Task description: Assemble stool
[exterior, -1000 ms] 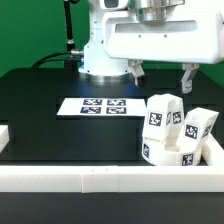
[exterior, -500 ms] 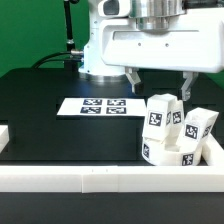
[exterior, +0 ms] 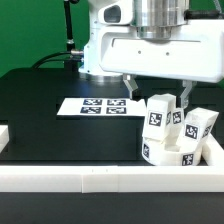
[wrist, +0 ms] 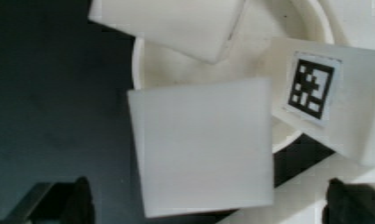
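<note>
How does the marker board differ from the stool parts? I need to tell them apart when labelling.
The marker board is thin and lies flat on the black table, out in the open; the stool parts are thick and blocky, piled in the corner by the white rail. The board carries its tags in two rows on top; the parts carry theirs on separate faces. Both are white with black-and-white square tags.

No readable words, only square tags

Black-and-white coded tags sit on the marker board [exterior: 100, 106], on the stacked stool legs [exterior: 163, 117] at the exterior view's right, and on one leg [wrist: 312, 84] in the wrist view
</note>
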Available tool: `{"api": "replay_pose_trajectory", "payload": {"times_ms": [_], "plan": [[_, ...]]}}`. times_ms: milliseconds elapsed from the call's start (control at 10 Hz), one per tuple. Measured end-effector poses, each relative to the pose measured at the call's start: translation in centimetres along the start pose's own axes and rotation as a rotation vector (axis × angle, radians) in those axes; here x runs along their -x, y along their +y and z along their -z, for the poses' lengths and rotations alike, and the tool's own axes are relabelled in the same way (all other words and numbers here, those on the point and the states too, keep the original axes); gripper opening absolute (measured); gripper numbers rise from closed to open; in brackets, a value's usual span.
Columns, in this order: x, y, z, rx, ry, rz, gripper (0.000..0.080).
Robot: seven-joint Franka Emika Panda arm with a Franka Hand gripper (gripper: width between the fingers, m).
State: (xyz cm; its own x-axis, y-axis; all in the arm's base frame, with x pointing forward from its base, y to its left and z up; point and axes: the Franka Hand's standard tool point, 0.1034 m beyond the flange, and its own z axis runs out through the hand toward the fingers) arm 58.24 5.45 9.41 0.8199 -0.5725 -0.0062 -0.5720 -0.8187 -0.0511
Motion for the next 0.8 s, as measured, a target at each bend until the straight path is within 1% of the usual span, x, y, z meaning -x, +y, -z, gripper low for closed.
{"api": "replay_pose_trajectory", "payload": {"times_ms": [100,200,300,400,500,800], "plan": [[0.02,0.09,-0.18,0.002,-0.002,0.0,0.0649],[0.08,0.19,-0.49,0.006,-0.005,0.001,0.0518],[0.12,0.25,-0.67,0.009,-0.007,0.001,0.0518],[0.12,0.25,-0.67,0.009,-0.007,0.0,0.0379],[0.14,0.23,-0.67,0.008,-0.007,-0.008,0.0334],[0.19,0.16,-0.68,0.003,-0.01,-0.092,0.0334]]}}
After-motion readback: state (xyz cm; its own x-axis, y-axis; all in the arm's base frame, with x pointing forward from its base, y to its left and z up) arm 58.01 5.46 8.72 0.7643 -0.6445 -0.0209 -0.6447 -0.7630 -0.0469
